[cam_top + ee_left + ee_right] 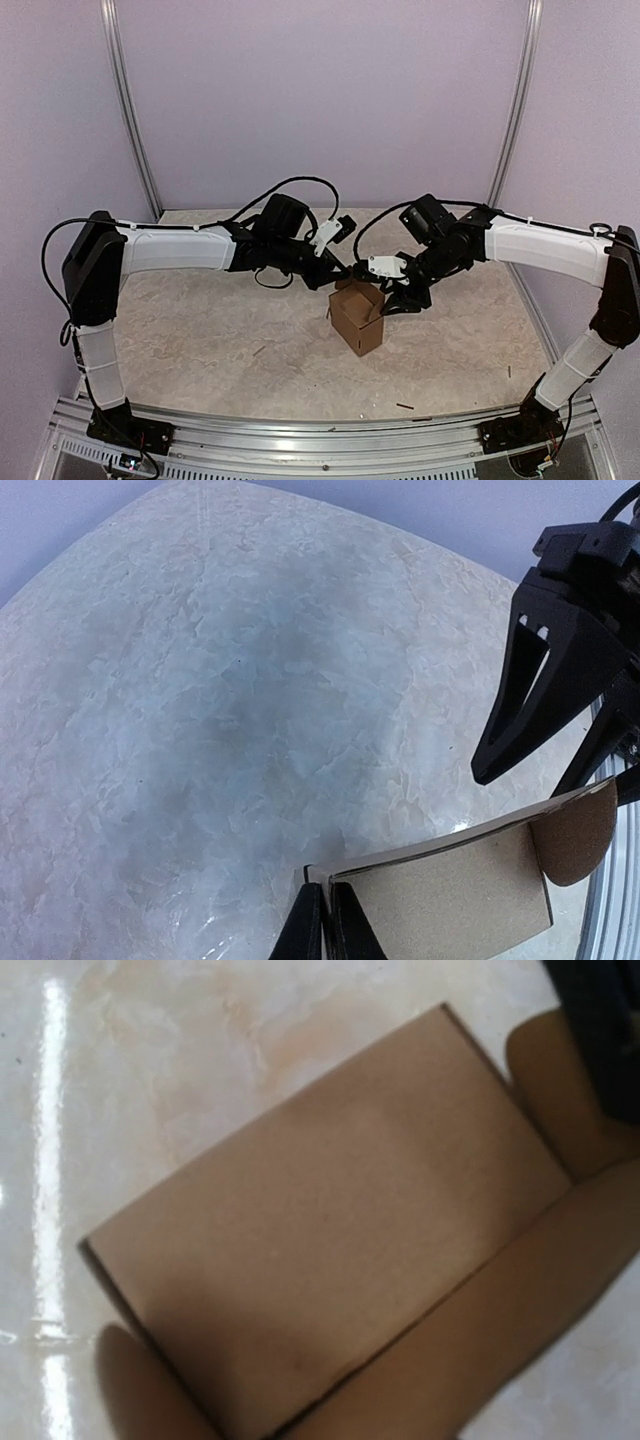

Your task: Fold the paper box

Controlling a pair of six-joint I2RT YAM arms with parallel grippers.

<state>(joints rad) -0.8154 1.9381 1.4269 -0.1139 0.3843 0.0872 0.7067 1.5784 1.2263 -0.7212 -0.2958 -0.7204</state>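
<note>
The paper box (357,316) is brown cardboard, partly formed, and stands on the table near the middle. My left gripper (345,283) is at its top far-left corner. In the left wrist view my left gripper (325,890) is shut on the edge of a box panel (450,900), which has a rounded flap (580,835) at its right end. My right gripper (398,303) is at the box's right side. It shows in the left wrist view (530,780) with its fingers spread open just above the flap. The right wrist view is filled by the box (320,1250); its own fingers are hidden.
Small dark scraps lie on the marbled table (200,330), at the near right (405,406), the left of centre (259,350) and the right (509,371). An aluminium rail (320,435) runs along the near edge. Purple walls close in behind and at both sides.
</note>
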